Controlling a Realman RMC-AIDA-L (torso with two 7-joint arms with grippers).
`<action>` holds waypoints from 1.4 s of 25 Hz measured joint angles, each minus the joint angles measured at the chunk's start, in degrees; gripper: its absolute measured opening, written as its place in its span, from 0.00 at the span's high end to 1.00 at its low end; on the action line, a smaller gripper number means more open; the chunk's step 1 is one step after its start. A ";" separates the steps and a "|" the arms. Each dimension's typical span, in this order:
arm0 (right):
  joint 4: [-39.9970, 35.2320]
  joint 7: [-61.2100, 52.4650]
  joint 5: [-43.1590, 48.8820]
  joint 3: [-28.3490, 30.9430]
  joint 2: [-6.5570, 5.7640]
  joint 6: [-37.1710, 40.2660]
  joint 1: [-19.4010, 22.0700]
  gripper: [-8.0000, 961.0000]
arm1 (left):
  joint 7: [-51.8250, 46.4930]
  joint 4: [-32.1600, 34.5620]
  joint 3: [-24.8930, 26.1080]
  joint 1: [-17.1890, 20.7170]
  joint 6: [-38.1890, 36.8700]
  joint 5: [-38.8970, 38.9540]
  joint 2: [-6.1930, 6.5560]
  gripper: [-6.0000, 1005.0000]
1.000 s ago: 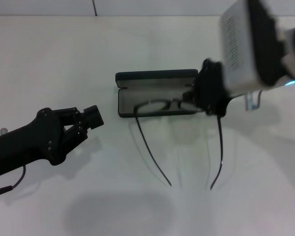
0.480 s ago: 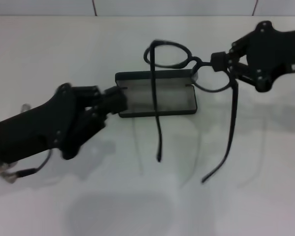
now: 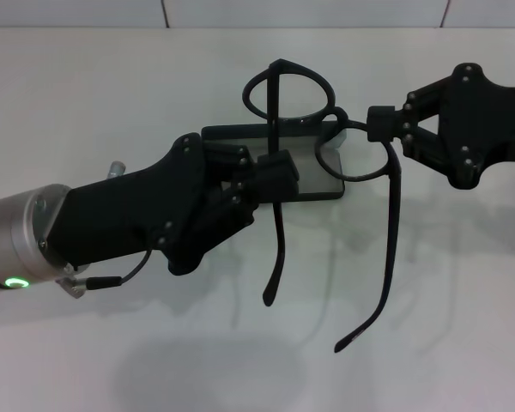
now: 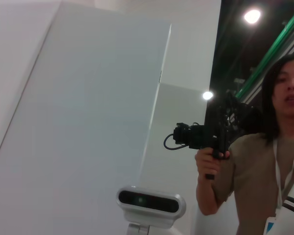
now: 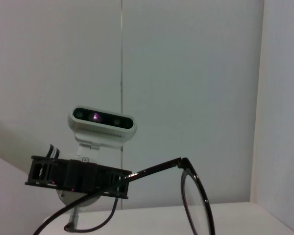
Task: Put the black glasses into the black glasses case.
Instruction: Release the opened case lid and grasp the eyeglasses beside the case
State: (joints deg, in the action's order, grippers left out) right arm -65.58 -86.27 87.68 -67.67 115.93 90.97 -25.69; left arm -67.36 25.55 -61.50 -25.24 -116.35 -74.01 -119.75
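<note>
Fingers of the right gripper (image 3: pixel 379 125) are clamped on the black glasses (image 3: pixel 330 154) at the outer edge of one lens rim, near the hinge. The frame hangs in the air with both temple arms unfolded and pointing toward the near edge of the counter. The right wrist view confirms the hold: one lens and temple of the black glasses (image 5: pixel 196 196) project from the clamp.

Fingers of the left gripper (image 3: pixel 275 176) sit at the other temple arm, about midway along its length. Whether they have closed on it cannot be told, because the finger bodies cover the contact point.

Change over the last second: the glasses were already held by the right gripper above the open case, with the temples trailing on the counter. They are now raised clear of it. The left gripper, then idle near the left edge, has travelled to the centre and covers the left end of the case.

The black glasses case (image 3: pixel 318 167) lies open on the white counter (image 3: pixel 112 103), toward the far edge at centre, directly beneath the lenses. Its grey lining is visible between the two grippers.

Implication, as a judgement: the unfolded temples do not fit the case. The left gripper is probably positioned to fold the temple inward while the right holds the frame steady. Placement in the case is not yet done
</note>
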 joint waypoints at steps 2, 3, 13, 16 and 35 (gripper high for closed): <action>1.07 0.37 -0.51 -0.03 0.00 0.15 -0.11 0.98 | 0.15 -0.03 -0.01 0.11 0.00 0.00 -0.04 0.94; 1.38 0.46 -0.66 -0.06 0.00 0.23 -0.19 0.98 | 0.15 -0.08 -0.02 0.14 0.00 0.01 -0.08 0.94; 1.80 0.71 -1.04 -0.92 0.22 0.50 -0.45 0.97 | 2.26 -3.65 -0.03 -0.06 0.07 -0.06 -0.15 0.94; 2.90 1.09 -1.78 -1.37 0.12 0.50 -0.45 0.97 | 2.48 -3.74 -0.02 0.19 0.07 -0.08 -0.14 0.94; 4.62 1.21 0.66 -0.80 -0.06 -0.69 1.50 0.97 | 2.42 -3.73 -0.38 -0.30 -0.07 -0.48 -0.13 0.94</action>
State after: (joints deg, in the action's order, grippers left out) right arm -60.97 -85.07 88.34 -68.47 115.87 90.28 -24.19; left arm -64.94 21.82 -61.88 -25.54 -116.42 -74.49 -119.88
